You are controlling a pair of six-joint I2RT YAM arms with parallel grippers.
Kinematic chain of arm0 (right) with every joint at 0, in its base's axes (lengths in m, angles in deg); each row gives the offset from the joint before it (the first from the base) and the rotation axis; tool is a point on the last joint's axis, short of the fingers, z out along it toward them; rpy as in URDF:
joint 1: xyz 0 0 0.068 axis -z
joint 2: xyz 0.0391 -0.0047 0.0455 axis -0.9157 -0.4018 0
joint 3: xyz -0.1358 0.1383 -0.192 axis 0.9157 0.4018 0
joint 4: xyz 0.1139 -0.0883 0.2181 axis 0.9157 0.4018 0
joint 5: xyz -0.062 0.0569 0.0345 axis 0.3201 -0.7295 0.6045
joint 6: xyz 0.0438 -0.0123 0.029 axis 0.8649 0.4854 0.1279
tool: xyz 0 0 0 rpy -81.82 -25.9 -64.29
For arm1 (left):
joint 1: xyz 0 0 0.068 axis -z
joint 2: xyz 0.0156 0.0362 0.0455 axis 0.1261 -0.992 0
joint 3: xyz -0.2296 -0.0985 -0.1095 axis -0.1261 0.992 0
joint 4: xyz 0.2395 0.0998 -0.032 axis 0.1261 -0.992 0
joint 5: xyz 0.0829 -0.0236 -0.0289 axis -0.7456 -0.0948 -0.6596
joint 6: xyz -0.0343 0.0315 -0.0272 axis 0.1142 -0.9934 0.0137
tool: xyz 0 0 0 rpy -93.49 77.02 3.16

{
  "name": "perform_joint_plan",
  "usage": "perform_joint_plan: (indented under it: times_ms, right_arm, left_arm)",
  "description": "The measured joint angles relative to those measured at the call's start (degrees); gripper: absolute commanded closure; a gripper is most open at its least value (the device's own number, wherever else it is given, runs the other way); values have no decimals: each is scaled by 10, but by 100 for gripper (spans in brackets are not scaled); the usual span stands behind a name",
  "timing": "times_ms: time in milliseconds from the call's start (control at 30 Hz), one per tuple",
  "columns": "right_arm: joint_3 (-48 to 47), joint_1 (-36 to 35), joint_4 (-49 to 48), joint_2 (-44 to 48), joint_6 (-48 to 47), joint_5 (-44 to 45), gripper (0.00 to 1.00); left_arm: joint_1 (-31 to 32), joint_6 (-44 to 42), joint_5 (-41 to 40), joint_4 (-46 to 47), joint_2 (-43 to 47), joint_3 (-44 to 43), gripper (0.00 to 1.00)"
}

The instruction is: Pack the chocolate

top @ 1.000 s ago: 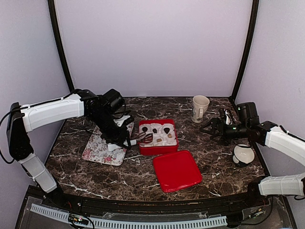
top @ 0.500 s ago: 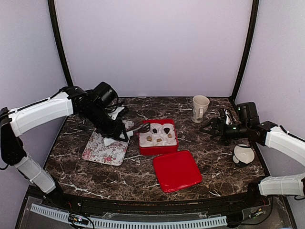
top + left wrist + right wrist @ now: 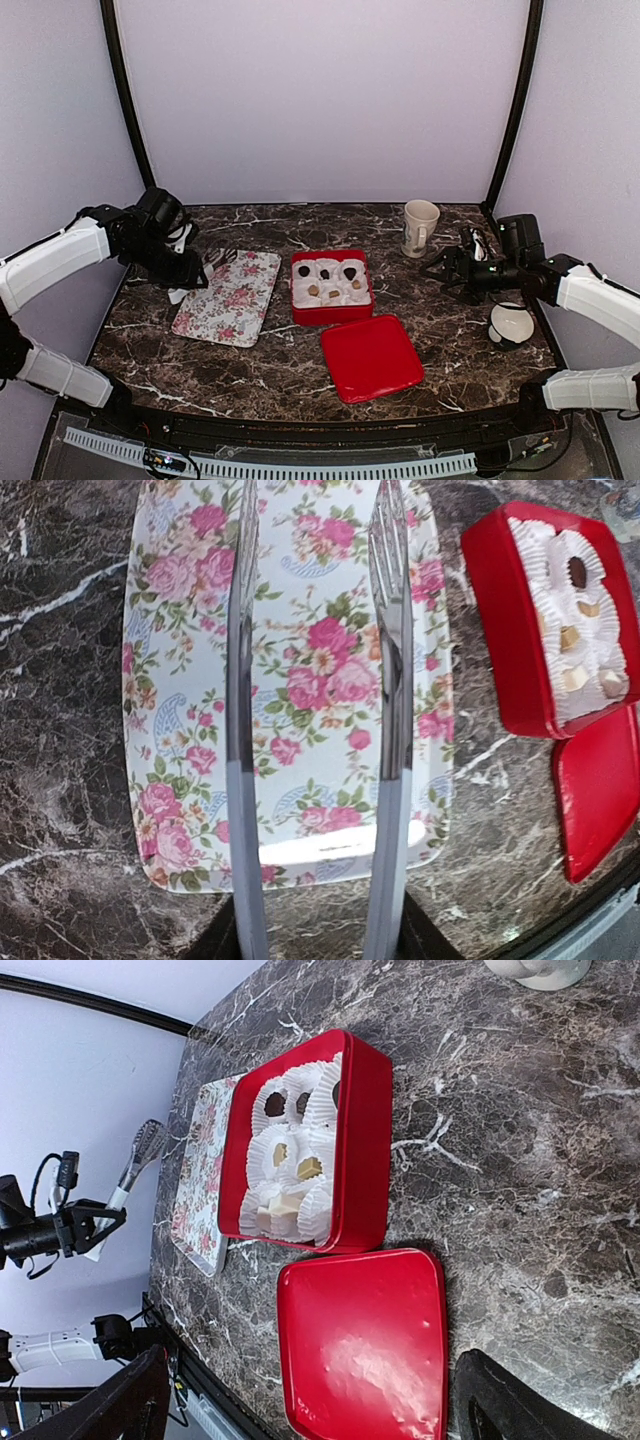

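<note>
Left end effector [image 3: 192, 273] is clamped on a pair of tongs [image 3: 243, 730]. It sits at the table's [image 3: 280, 370] left edge, close to the side wall. The tong arms stand apart and reach out over the floral tray [image 3: 229, 305].

The tray lies flat, with bare marble to its left and in front. Just right of it, across a narrow gap, is the red box [image 3: 330, 314]. The chocolate [image 3: 303, 270] is in the box's white paper cups: dark pieces in the far row, tan in the near row.

The red lid [image 3: 371, 357] lies flat just in front of the box's right corner, toward the near edge. There is open marble behind the box up to the back wall, and a clear strip between box and mug [image 3: 420, 228].

The mug stands upright near the back right corner. Right end effector [image 3: 438, 270] hangs just right of the mug with fingers spread wide, pointing at the box. A white bowl [image 3: 511, 324] sits near the right edge under that arm.
</note>
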Motion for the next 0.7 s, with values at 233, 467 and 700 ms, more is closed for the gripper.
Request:
perform_joint_plan:
  times_ms: [233, 467, 700]
  right_arm:
    - [6, 0, 0, 6, 8, -7, 0]
    - [13, 0, 1, 12, 10, -9, 0]
    - [13, 0, 5, 10, 10, -9, 0]
  left_arm:
    - [-3, -17, -36, 51, -7, 80, 57]
    - [-3, -20, -40, 109, -30, 127, 54]
    - [-3, -21, -37, 127, -48, 150, 47]
